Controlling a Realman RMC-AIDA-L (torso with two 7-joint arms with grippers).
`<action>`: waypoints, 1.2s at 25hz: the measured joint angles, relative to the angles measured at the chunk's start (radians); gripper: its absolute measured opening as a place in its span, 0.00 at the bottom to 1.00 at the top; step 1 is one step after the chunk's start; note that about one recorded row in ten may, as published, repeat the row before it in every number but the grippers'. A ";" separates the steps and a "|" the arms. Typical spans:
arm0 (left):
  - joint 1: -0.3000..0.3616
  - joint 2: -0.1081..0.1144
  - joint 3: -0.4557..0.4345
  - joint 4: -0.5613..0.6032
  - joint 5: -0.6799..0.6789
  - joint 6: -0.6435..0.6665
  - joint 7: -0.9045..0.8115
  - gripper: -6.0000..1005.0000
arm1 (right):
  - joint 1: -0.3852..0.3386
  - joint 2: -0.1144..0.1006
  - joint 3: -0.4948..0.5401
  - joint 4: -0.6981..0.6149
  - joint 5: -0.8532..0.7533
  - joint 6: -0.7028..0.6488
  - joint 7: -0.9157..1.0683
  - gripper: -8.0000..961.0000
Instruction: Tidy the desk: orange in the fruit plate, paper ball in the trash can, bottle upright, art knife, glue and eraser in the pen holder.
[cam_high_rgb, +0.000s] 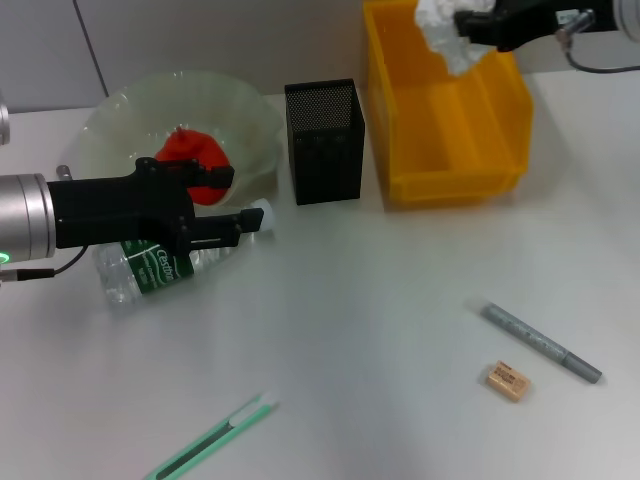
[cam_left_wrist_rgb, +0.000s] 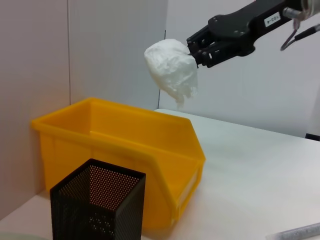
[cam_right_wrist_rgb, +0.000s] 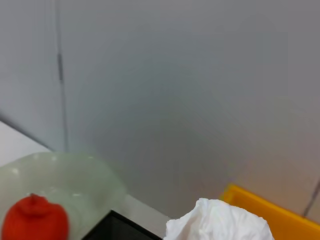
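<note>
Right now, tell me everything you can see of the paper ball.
The paper ball is a crumpled white wad, creased and lumpy, with a thinner tail hanging from its underside. It looks like tissue or thin paper. The right gripper pinches it from one side with its black fingers closed on it, holding it in the air above the yellow trash can. It touches nothing but the gripper; it has not been dropped in yet. The head view shows it over the bin's far end.

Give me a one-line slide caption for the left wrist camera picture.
Right gripper holds the white paper ball in the air above the yellow bin, with the black mesh pen holder in front.
</note>
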 joint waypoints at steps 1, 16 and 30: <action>0.000 0.000 0.000 0.000 0.000 0.000 0.000 0.69 | -0.001 -0.001 0.009 0.013 -0.004 0.001 0.000 0.34; 0.005 0.002 0.001 0.004 0.004 0.003 -0.005 0.69 | 0.025 -0.009 0.034 0.144 -0.060 0.078 0.005 0.34; 0.013 0.002 0.002 0.005 0.012 0.003 -0.009 0.69 | 0.092 -0.012 0.035 0.249 -0.123 0.098 0.003 0.44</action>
